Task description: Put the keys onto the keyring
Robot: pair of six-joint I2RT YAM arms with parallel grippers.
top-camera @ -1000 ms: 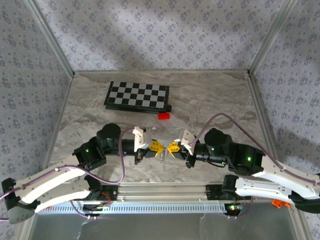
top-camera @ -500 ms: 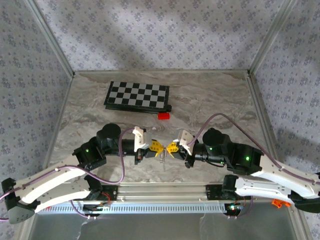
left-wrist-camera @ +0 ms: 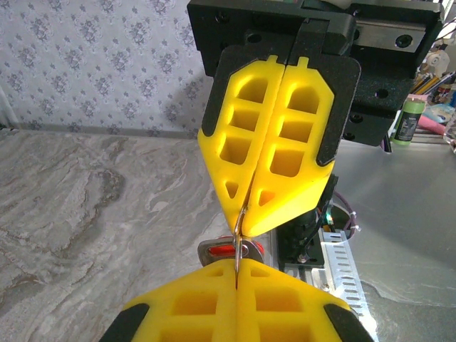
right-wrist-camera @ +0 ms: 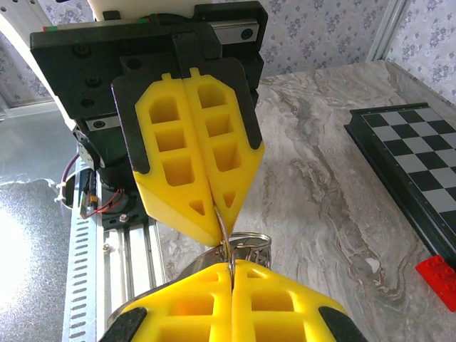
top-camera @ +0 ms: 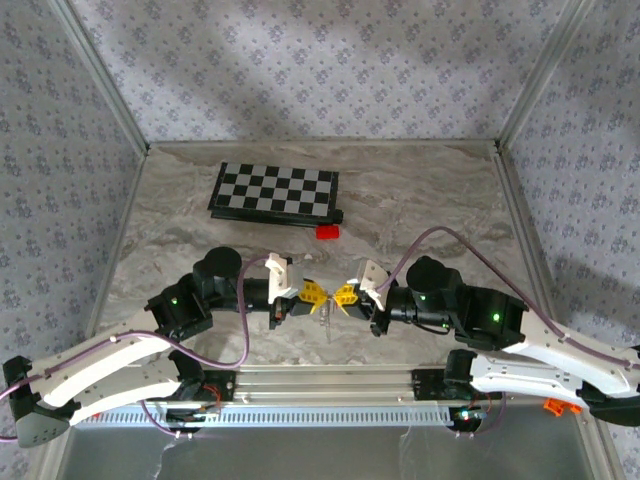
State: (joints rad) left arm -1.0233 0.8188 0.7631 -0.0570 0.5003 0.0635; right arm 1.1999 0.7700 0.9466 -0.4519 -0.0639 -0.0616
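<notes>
— Why do we meet nose to nose like this?
— Our left gripper (left-wrist-camera: 236, 276) and right gripper (right-wrist-camera: 231, 276) are each clamped tight on the thin keyring (right-wrist-camera: 247, 241), probably so we can steady its wire from both sides. The red key (left-wrist-camera: 228, 250) sits on the ring, right by our tips.

Silvery keyring (right-wrist-camera: 249, 239) pinched between left claw (top-camera: 314, 293) and right claw (top-camera: 346, 293), red key tag (left-wrist-camera: 226, 250) just below
</notes>
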